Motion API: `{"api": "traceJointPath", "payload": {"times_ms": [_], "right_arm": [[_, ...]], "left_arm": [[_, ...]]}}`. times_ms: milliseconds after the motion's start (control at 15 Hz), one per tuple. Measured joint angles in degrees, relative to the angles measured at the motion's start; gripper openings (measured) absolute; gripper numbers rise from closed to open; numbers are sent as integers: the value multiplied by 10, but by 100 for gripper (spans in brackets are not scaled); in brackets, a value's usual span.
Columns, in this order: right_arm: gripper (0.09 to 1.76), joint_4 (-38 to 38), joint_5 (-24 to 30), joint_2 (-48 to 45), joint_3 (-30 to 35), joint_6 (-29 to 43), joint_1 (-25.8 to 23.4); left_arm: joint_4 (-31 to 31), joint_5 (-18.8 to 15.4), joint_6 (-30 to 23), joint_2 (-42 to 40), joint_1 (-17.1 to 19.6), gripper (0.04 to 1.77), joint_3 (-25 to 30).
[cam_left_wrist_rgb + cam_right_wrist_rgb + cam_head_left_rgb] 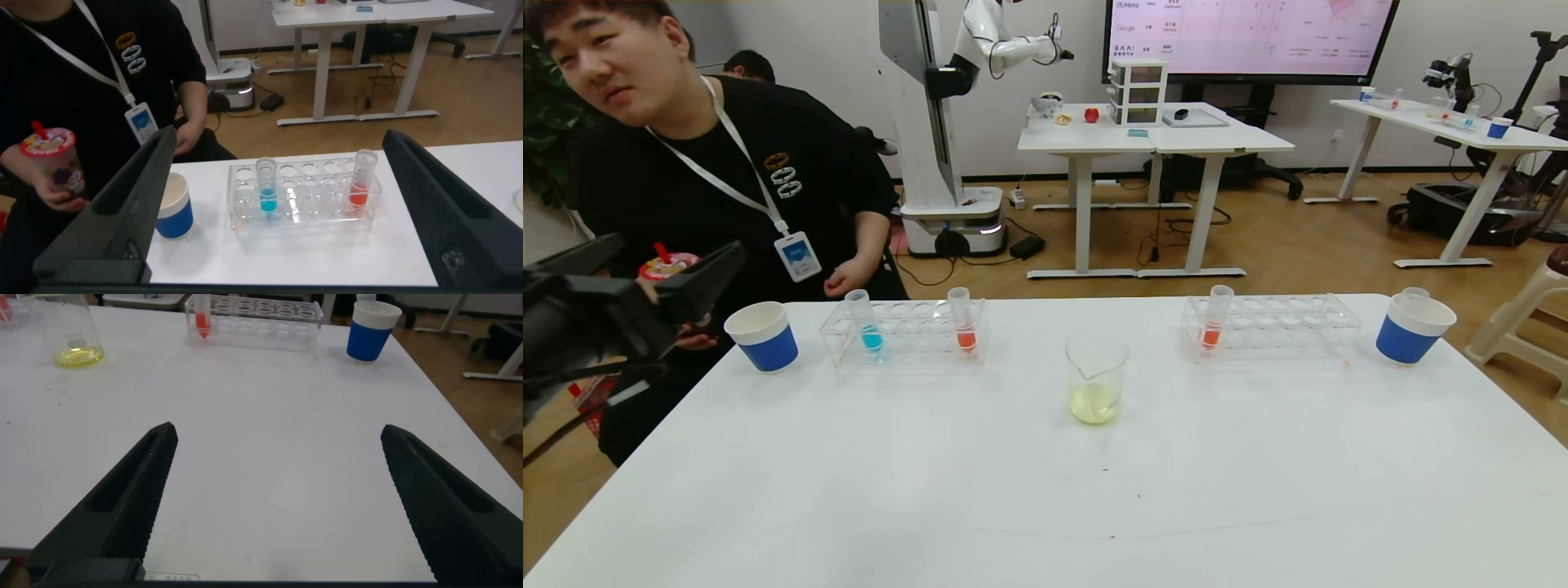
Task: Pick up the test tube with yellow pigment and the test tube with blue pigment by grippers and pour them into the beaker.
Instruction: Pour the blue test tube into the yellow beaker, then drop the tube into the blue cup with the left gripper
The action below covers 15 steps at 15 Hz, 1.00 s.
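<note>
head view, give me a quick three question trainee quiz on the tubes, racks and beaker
1. True or false: the beaker already holds some yellow liquid.
2. Multiple choice: the test tube with blue pigment stands in A) the left rack, B) the right rack, C) a paper cup.
3. Fill in: the other tube in the left rack holds ____ liquid.

Key
1. True: a pale yellow pool lies at its bottom.
2. A: it is near that rack's left end, with the left pincer open and apart from it.
3. Orange-red: the orange-red tube stands near the rack's right end.
</note>
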Motion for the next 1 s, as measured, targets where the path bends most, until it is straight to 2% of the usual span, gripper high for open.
{"api": "traceJointPath", "payload": {"times_ms": [333, 533, 733, 1000], "right_arm": [[174, 0, 0, 0, 0, 0, 0], [174, 0, 0, 0, 0, 0, 0], [174, 0, 0, 0, 0, 0, 0], [174, 0, 0, 0, 0, 0, 0]], "left_arm": [[-234, 3, -1, 266, -3, 175, -14], [-342, 10, -2, 395, -7, 175, -15], [-371, 21, -13, 478, -16, 175, -13], [-372, 22, -18, 521, -19, 175, -28]]}}
